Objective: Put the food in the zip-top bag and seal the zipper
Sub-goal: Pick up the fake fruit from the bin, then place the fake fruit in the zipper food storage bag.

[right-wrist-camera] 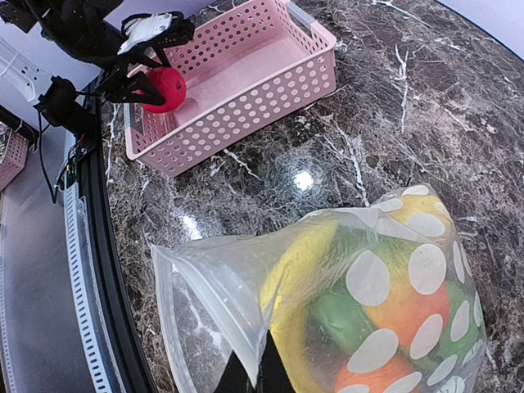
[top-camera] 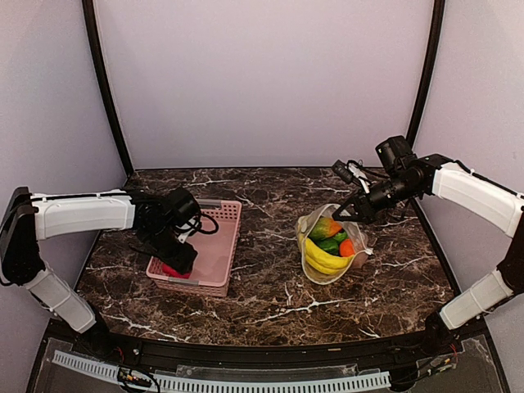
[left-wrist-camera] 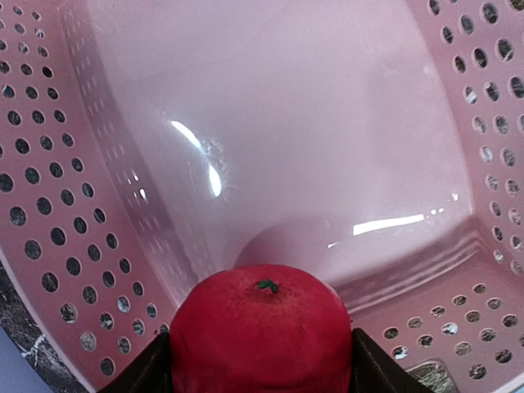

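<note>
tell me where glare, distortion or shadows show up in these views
left wrist view: white glare streaks on the pink basket floor, its walls bowed by the wide lens, red fruit cropped at the bottom edge; right wrist view: a round light reflection on the marble table, sheen on the zip-top bag; top view: even light, soft shadows only

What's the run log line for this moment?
left gripper: shut on red fruit in pink basket | right gripper: shut on zip-top bag rim | contents: banana, orange, green pieces | zipper: unsealed
</note>
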Controlling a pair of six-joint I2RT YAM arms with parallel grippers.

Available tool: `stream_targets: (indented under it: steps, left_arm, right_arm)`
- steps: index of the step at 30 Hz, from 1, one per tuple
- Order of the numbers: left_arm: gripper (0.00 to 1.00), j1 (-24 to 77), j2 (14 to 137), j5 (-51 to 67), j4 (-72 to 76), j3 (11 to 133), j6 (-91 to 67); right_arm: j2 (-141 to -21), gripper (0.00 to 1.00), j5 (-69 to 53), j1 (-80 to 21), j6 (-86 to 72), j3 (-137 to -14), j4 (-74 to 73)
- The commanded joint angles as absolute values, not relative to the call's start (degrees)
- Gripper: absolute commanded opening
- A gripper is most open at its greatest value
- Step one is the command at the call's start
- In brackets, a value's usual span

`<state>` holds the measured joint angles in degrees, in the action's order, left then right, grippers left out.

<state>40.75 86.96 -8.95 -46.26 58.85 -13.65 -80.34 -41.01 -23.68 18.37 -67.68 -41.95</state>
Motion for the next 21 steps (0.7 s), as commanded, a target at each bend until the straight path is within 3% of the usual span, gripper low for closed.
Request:
stream_targets:
  steps: [1,11,21]
  left_arm:
    - [0.52,41.21,82.20,-7.00,-48.68,63.95,-11.97]
    - [0.50,50.04,79.39,-5.94,-37.34,73.45,-13.72]
    - [0.47,63.18,89.52,-4.56,-17.79,82.01,-13.42]
  right_arm:
    - [-79.94,0.00,-41.48,-23.82,18.83,-67.61,-40.71]
    - [-81.49,0.00,-41.77,-23.80,18.72,-69.87,-42.68]
    - [-84.54,0.00,-43.15,-24.47,18.89,-74.36,-47.96]
